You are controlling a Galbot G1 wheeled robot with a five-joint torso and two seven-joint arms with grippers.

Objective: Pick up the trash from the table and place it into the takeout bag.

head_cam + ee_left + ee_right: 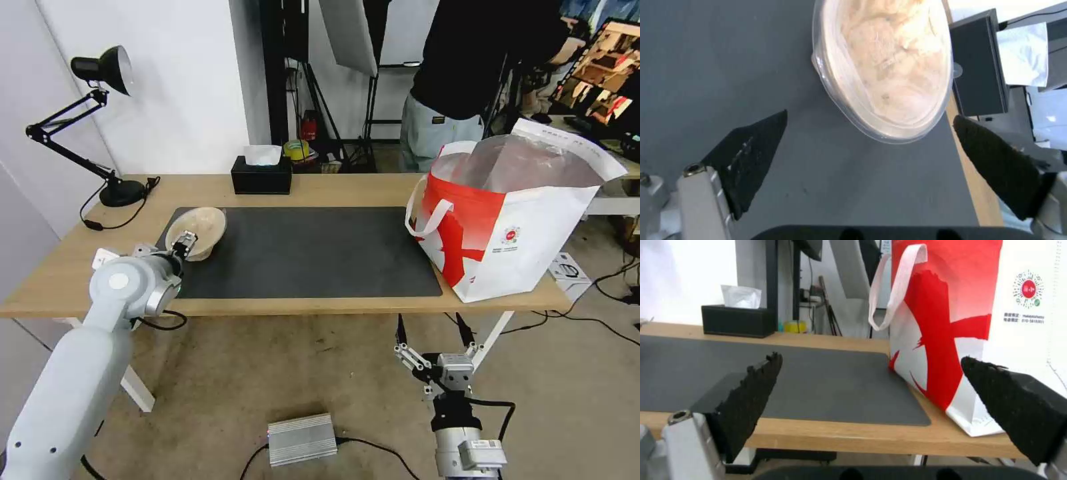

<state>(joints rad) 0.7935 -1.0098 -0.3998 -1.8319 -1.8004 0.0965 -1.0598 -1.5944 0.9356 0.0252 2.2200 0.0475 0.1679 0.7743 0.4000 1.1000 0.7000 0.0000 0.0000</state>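
Right gripper (433, 337) hangs below the table (347, 188) front edge, fingers spread, nothing held. Left gripper (185, 241) reaches over the dark mat (307, 250) corner, fingers apart, just short of the beige pulp bowl (197, 230). Mat centre bare. Takeout bag (510, 227) upright at right end; tissue box (261, 175) and desk lamp (100, 73) behind.

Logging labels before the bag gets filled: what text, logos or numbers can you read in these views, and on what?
Takeout bag: round red logo, then two lines of small print, too blurred to read.
Bag's top flap: a row of small letters, too small to read.
Tissue box, beige bowl: no text visible.
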